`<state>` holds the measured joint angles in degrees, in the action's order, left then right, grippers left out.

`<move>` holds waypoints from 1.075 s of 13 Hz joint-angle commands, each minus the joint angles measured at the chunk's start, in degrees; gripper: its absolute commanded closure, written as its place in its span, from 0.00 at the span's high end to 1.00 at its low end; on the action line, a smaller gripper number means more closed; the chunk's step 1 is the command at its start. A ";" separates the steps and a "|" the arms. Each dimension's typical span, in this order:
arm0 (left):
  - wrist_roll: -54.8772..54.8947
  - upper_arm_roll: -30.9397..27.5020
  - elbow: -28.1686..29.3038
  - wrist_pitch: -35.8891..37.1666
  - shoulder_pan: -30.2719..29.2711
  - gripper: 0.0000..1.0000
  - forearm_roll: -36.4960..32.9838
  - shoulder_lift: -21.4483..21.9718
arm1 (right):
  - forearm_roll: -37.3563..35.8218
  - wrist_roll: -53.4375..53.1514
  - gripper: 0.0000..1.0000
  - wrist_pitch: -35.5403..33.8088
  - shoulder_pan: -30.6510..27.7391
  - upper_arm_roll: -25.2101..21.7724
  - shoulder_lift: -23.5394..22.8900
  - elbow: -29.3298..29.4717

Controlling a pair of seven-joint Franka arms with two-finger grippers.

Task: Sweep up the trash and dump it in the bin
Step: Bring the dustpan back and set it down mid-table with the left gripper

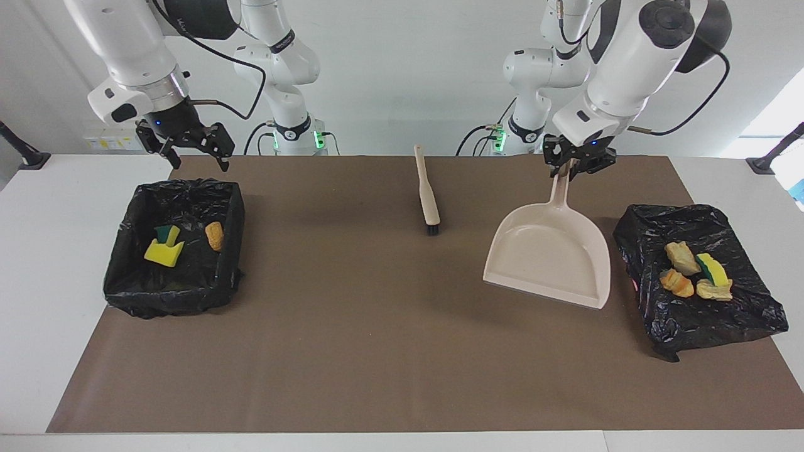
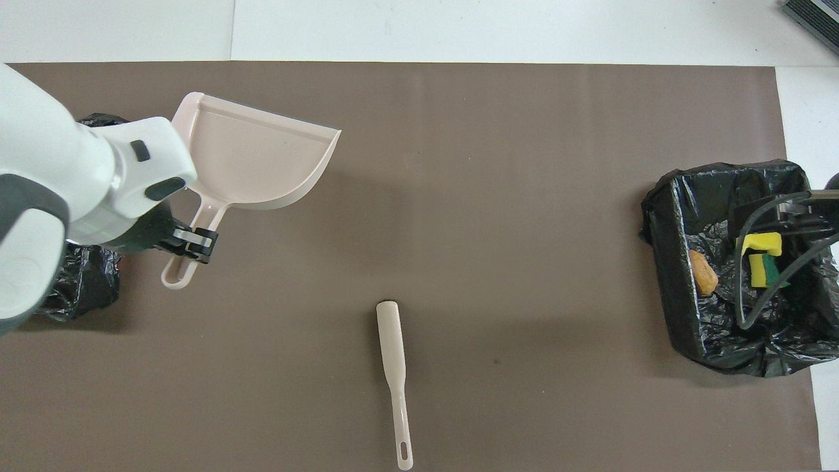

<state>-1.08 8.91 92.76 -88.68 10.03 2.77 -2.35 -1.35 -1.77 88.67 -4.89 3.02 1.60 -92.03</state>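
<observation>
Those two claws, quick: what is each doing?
Left gripper: closed on the dustpan handle.
Right gripper: open, empty, over the bin.

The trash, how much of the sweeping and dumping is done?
Done: scraps lie in the bin at the left arm's end and in the bin under the waiting right gripper; the mat shows none. In hand: the left gripper holds the empty dustpan. Left: probably setting it down beside the brush.
</observation>
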 commanded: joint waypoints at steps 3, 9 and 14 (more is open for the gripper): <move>-10.75 -1.00 9.54 -13.86 10.43 0.00 1.63 0.34 | 0.29 -0.87 1.00 -1.31 -0.38 0.24 -0.46 1.15; -24.92 -1.00 10.16 -30.66 18.17 0.00 3.03 -11.09 | 0.29 -0.87 1.00 -1.31 -0.29 0.24 -0.46 1.07; -28.09 -1.09 11.30 -36.29 21.95 0.00 3.04 -14.78 | 0.29 -0.87 1.00 -1.31 -0.29 0.24 -0.46 1.07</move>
<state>-28.19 8.95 103.16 -123.05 29.03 4.93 -16.86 -1.35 -1.77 88.67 -4.89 3.02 1.60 -92.02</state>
